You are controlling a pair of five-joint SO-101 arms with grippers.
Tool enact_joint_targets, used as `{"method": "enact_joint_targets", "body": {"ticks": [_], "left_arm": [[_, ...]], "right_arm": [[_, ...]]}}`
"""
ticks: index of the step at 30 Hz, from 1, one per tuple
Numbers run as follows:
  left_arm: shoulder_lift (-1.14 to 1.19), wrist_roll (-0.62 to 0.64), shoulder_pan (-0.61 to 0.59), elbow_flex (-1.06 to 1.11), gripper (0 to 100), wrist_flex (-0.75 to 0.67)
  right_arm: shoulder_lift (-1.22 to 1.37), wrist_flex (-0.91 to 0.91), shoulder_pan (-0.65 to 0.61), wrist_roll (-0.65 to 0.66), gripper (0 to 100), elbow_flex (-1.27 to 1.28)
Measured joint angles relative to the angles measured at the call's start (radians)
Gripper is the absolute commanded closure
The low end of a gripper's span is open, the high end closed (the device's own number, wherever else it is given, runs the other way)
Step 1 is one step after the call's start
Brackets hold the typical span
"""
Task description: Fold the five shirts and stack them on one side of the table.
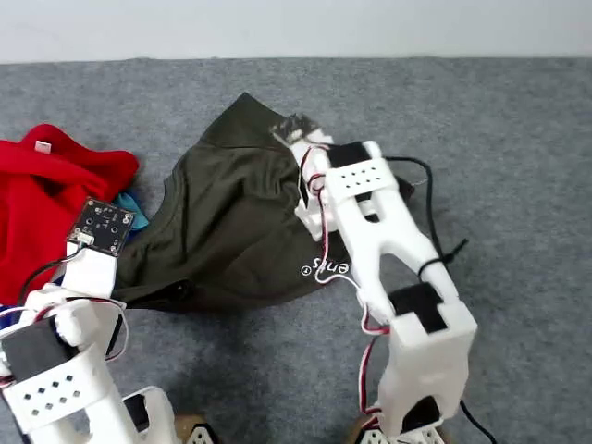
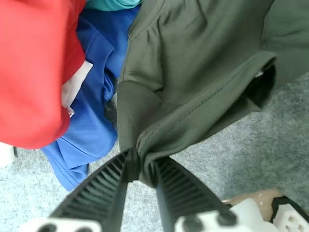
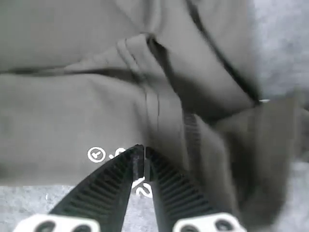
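Far left: red shirt (image 1: 42,190) bunched up, cut off by the edge, its white tag (image 1: 43,146) too small to read. Blue shirt (image 2: 91,121) and teal shirt (image 2: 113,4) tucked beside it, clearest from the left wrist. Left gripper (image 2: 140,168) pinched tight on a fold of the dark green shirt (image 1: 231,222), mid-table. Right gripper (image 3: 140,155) closed on nothing by its small white print (image 3: 96,154) — fingers hidden under the arm from above.

Crumpled olive shirt (image 1: 231,222) mid-table; red shirt (image 1: 37,203), blue shirt (image 2: 91,121) bunched beside
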Motion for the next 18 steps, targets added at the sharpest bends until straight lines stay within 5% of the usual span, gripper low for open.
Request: {"method": "enact_joint_targets", "body": {"ticks": [13, 18], "left_arm": [[0.000, 0.000, 0.000, 0.000, 99, 0.000], [0.000, 0.000, 0.000, 0.000, 99, 0.000]], "right_arm": [[0.089, 0.402, -0.005, 0.000, 99.1, 0.000], [0.089, 0.416, 0.006, 0.000, 99.1, -0.034]]}}
